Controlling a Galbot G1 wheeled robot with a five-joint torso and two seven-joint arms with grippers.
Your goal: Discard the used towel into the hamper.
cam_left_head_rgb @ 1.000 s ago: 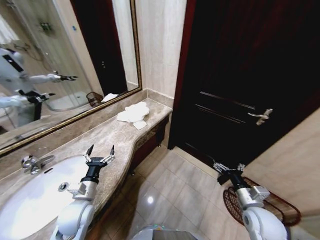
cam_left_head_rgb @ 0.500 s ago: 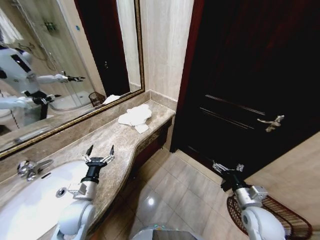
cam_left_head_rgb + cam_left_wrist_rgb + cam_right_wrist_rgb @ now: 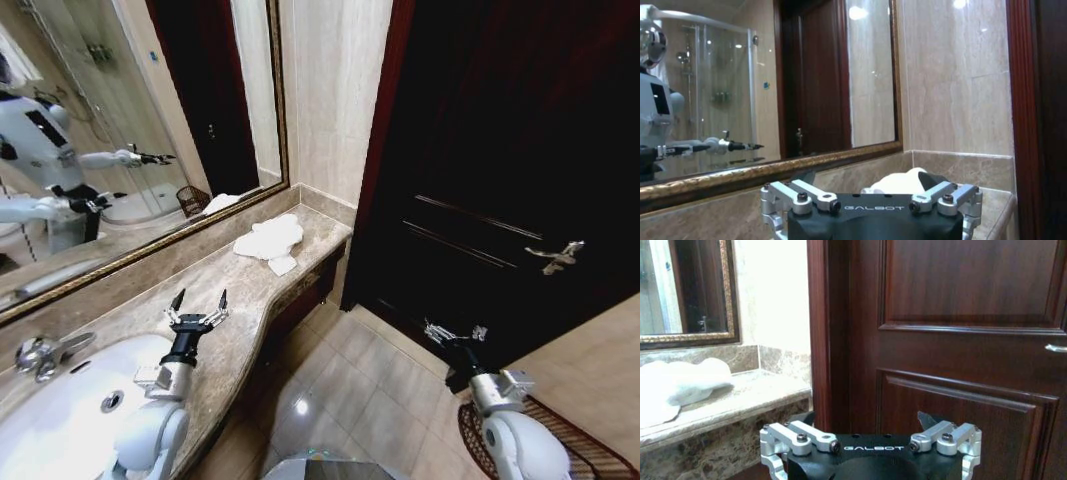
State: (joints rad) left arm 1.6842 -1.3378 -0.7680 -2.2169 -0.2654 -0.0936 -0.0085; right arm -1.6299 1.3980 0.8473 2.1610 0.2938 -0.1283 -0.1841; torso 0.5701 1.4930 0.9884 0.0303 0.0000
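The left hand [image 3: 199,300] hovers released above the desk [image 3: 240,290]; the white towel [image 3: 269,241] lies well ahead of it. Just behind the released, empty right hand [image 3: 455,333], the hamper [image 3: 580,455] is cut off by the frame's corner.

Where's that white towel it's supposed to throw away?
In the head view the white towel lies crumpled at the far end of the marble counter, below the mirror's corner beside the dark door, ahead of the left gripper.
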